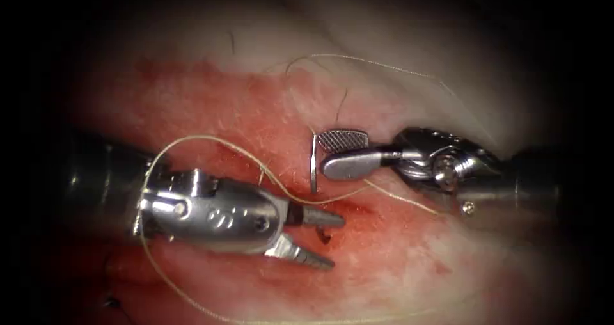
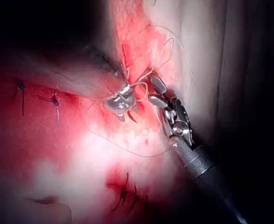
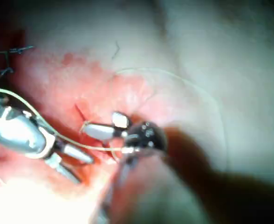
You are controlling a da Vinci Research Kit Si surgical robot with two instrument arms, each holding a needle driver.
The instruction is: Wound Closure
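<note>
The curved needle [image 1: 313,165] stands nearly upright, its lower part in the tissue [image 1: 211,107] at the cut [image 1: 358,207] and its thread end on top. My right tool [image 1: 322,152] is just right of it, jaws open around nothing, the ridged jaw face turned up. Lower left, my left tool [image 1: 338,242] is open too and holds nothing, its jaws over the cut's edge. Pale thread [image 1: 358,59] loops from the needle's top over the far tissue, and another run crosses the left tool's wrist. The right wrist view shows the right tool [image 3: 99,127] and left tool [image 3: 74,161] close together.
Red fluid [image 1: 396,248] stains the tissue around the cut. Dark finished stitches [image 2: 55,100] and another group [image 2: 125,193] sit along the wound in the left wrist view. The needle's tip, out of the tissue, lies between the left tool's jaws.
</note>
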